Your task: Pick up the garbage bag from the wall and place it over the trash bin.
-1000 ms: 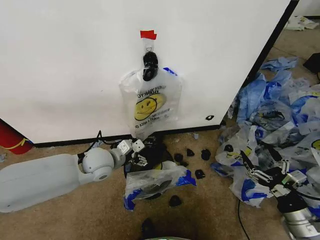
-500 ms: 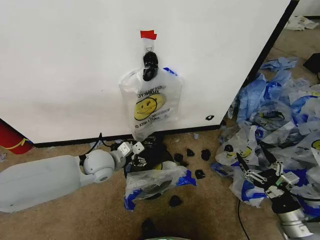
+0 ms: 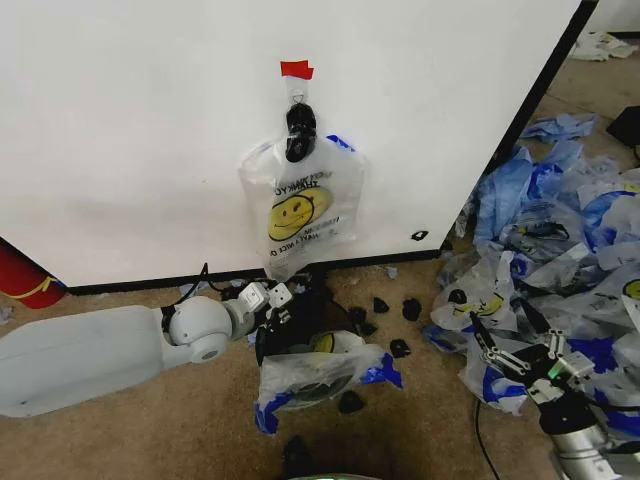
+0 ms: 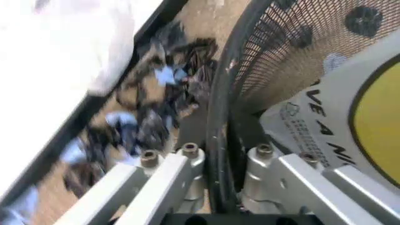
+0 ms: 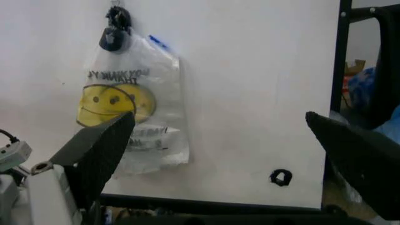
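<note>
The garbage bag [image 3: 300, 208], see-through with a yellow smiley face and blue edges, hangs flat on the white wall from a black clip [image 3: 298, 130]; it shows too in the right wrist view [image 5: 128, 112]. Below it on the carpet stands the black mesh trash bin [image 3: 285, 338], partly wrapped by another smiley bag [image 3: 325, 372]. My left gripper [image 3: 276, 312] is shut on the bin's rim [image 4: 218, 117], one finger [image 4: 181, 161] on each side. My right gripper [image 3: 500, 325] hovers open and empty off to the right, facing the wall [image 5: 225, 154].
A mass of blue-and-clear bags [image 3: 560, 230] covers the floor at the right. Small black scraps [image 3: 400, 310] lie around the bin. A red cylinder [image 3: 25, 280] stands at the wall's left foot. The wall's black corner edge [image 3: 530, 100] runs diagonally.
My left gripper and the bin have shifted slightly right and toward me, and the bag on the bin moved with them. My right gripper has drawn back and lower.
</note>
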Motion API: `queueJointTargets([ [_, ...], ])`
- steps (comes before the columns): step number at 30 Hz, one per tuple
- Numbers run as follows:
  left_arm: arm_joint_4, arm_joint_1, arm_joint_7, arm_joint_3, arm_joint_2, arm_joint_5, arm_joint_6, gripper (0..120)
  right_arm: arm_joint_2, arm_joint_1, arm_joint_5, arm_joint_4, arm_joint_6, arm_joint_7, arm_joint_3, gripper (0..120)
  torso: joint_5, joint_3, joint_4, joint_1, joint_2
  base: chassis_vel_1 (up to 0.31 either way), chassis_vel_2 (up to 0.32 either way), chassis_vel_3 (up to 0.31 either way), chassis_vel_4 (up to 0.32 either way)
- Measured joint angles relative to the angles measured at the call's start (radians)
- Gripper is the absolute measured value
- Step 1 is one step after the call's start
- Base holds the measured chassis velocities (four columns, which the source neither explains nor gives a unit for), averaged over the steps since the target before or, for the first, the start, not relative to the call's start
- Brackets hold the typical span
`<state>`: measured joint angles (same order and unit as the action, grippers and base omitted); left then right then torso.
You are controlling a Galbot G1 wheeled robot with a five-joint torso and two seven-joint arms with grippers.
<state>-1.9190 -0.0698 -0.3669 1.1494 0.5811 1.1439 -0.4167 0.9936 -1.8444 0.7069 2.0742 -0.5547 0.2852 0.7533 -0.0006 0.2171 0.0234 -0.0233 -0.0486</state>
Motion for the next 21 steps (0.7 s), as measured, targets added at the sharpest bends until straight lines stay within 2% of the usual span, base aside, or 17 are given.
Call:
queueJointTargets([
  [3, -0.019, 0.057, -0.034, -0.05, -0.022, 0.045, -0.015, 0, -0.002, 0.01, -0.004, -0.006, 0.0, 0.0, -0.016, 100, -0.0004, 0.0, -0.0002, 0.0, 0.0, 0.0, 0.0, 0.0, 0.0],
  [6, -0.038, 0.125, -0.067, -0.112, -0.047, 0.087, -0.023, 0, -0.007, 0.024, -0.012, -0.018, 0.0, 0.0, -0.042, 100, -0.0003, 0.0, 0.0002, 0.0, 0.0, 0.0, 0.0, 0.0, 0.0],
  [9, -0.051, 0.167, -0.097, -0.158, -0.053, 0.127, -0.028, 0, -0.01, 0.033, -0.013, -0.022, 0.0, 0.0, -0.052, 100, -0.0009, 0.0, 0.0001, 0.0, 0.0, 0.0, 0.0, 0.0, 0.0],
  [14, -0.087, 0.277, -0.201, -0.306, -0.042, 0.239, -0.041, 0, -0.022, 0.047, -0.012, -0.03, 0.001, -0.001, -0.066, 100, -0.0006, 0.0, 0.0007, 0.0, 0.0, 0.0, 0.0, 0.0, 0.0],
  [15, -0.087, 0.277, -0.201, -0.306, -0.042, 0.239, -0.041, 0, -0.022, 0.047, -0.012, -0.03, 0.001, -0.001, -0.066, 100, -0.0006, 0.0, 0.0007, 0.0, 0.0, 0.0, 0.0, 0.0, 0.0],
  [21, -0.173, 0.432, -0.349, -0.522, -0.049, 0.379, -0.026, 0, -0.032, 0.057, -0.008, -0.04, 0.001, -0.001, -0.073, 100, -0.0004, 0.0, 0.0001, 0.0, 0.0, 0.0, 0.0, 0.0, 0.0],
])
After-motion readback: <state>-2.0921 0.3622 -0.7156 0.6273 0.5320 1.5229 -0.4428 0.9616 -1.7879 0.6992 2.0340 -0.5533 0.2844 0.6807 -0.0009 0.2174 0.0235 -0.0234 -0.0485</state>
